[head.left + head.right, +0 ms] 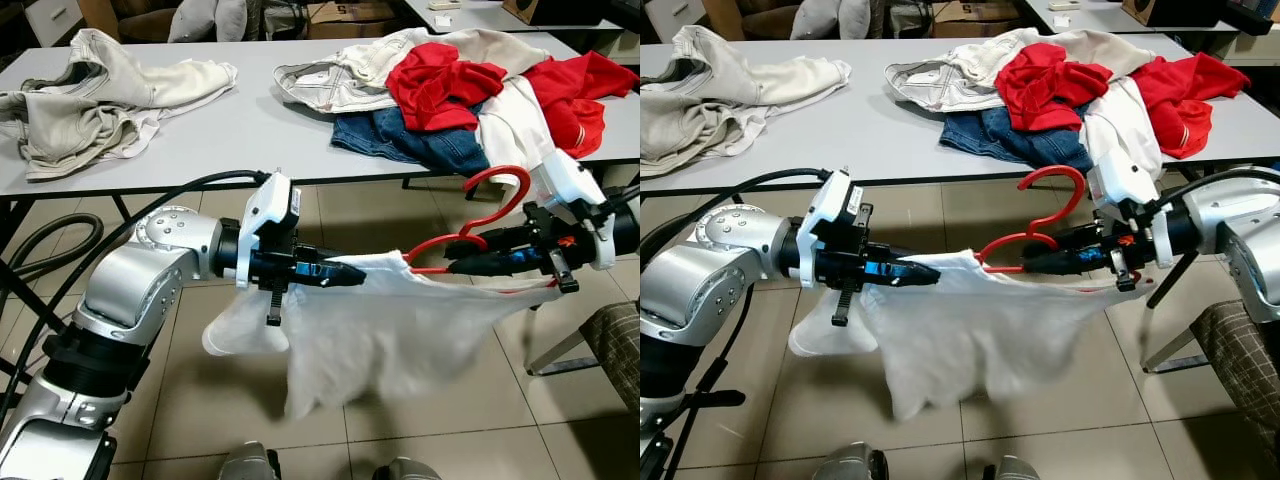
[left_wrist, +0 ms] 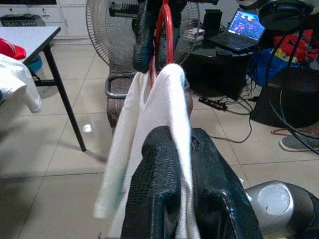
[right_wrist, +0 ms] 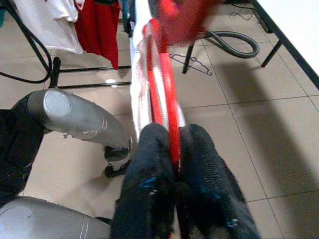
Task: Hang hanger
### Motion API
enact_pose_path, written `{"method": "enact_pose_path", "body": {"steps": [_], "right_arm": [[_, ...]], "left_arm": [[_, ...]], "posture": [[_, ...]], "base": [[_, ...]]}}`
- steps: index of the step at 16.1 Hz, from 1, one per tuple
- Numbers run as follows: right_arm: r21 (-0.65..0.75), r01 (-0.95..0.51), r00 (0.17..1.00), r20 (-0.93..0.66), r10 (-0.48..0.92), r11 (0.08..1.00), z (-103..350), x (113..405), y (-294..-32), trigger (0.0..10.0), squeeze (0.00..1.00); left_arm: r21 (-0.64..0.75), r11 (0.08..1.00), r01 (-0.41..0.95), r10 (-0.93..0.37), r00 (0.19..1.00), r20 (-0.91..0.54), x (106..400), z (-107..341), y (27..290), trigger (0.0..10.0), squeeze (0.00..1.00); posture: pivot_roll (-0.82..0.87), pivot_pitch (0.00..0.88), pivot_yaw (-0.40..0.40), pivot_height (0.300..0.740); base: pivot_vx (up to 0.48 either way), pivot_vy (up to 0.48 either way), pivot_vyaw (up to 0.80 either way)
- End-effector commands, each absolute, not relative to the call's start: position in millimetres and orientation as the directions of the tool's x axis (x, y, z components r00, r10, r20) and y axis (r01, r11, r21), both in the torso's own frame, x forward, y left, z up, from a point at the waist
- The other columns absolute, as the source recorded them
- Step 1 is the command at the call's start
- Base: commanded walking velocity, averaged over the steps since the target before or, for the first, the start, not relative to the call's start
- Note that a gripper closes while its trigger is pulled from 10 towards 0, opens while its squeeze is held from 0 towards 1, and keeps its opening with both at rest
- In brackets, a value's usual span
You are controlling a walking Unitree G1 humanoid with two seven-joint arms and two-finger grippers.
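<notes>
Crumpled beige clothing (image 1: 95,95) is lying on the left part of the long grey table (image 1: 250,130) ahead of me, well apart from the mixed heap of red, white and denim garments (image 1: 470,95) that is covering its right part. Below the table edge, over the beige tiled floor (image 1: 430,420), I am reaching in with both arms. My left gripper (image 1: 345,272) is pinching one shoulder of the thin white shirt (image 1: 390,340), its two black fingers (image 2: 159,194) closed with a fold of the white cloth running between them in the left wrist view. The shirt is sagging from that pinch and stretching across to my other arm, with most of its fabric hanging loose below the two grippers and one sleeve drooping under my left wrist. The red plastic hanger (image 1: 480,215) is sitting in the neck of the shirt, its hook curling upward in front of the table edge and its lower bar lying inside the cloth. My right gripper (image 1: 470,262) is clamping that hanger, and in the right wrist view the red bar is passing between its closed fingers (image 3: 149,169). A checked seat (image 1: 615,365) is standing at the far right.
</notes>
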State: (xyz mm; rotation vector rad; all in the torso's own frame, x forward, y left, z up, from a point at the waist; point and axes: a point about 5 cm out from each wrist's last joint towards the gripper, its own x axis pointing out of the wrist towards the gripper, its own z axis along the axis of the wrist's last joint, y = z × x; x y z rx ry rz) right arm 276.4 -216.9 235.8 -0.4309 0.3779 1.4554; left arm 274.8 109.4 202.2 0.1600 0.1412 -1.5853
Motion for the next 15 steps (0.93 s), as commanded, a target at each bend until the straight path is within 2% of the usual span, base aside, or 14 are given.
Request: {"method": "enact_pose_path", "body": {"steps": [1, 7, 8, 10, 11, 15], "right_arm": [[-0.068, -0.996, 0.088, -0.511, 0.855, 0.062, 238.4, 279.0, -214.9, 0.0, 0.00], [-0.075, -0.995, 0.092, -0.510, 0.855, 0.062, 239.4, 280.9, -213.9, 0.0, 0.00], [-0.079, -0.995, 0.096, -0.508, 0.856, 0.065, 240.4, 281.1, -214.4, 0.0, 0.00], [-0.085, -0.994, 0.103, -0.506, 0.856, 0.069, 241.4, 281.2, -215.2, 0.0, 0.00], [-0.086, -0.994, 0.106, -0.505, 0.856, 0.072, 241.2, 280.1, -216.0, 0.0, 0.00], [-0.086, -0.992, 0.119, -0.519, 0.847, 0.087, 240.6, 278.1, -220.0, 0.0, 0.00]], "left_arm": [[0.054, -0.044, 0.998, -0.985, -0.034, -0.168, 275.9, 214.2, 105.7, 0.0, 0.00], [0.052, -0.041, 0.998, -0.987, -0.032, -0.160, 277.6, 216.0, 106.8, 0.0, 0.00], [0.035, -0.022, 0.999, -0.985, -0.016, -0.174, 278.8, 213.7, 108.5, 10.0, 0.00], [0.020, -0.011, 1.000, -0.988, -0.008, -0.156, 280.1, 213.2, 109.8, 10.0, 0.00], [0.024, -0.004, 1.000, -0.992, -0.001, -0.123, 281.4, 215.5, 111.3, 10.0, 1.00], [0.034, -0.005, 0.999, -0.997, -0.002, -0.082, 281.9, 227.6, 119.2, 10.0, 1.00]], "posture": [[-0.13, 0.000, 0.007, 0.740], [-0.14, 0.000, 0.010, 0.740], [-0.14, 0.000, 0.010, 0.740], [-0.14, 0.000, 0.010, 0.740], [-0.14, 0.000, 0.016, 0.740], [-0.14, 0.000, 0.024, 0.740]], "base": [[0.000, 0.000, 0.00], [0.000, 0.000, 0.00], [0.000, 0.000, 0.00], [0.000, 0.000, 0.00], [0.000, 0.000, 0.00], [0.000, 0.000, 0.00]]}}
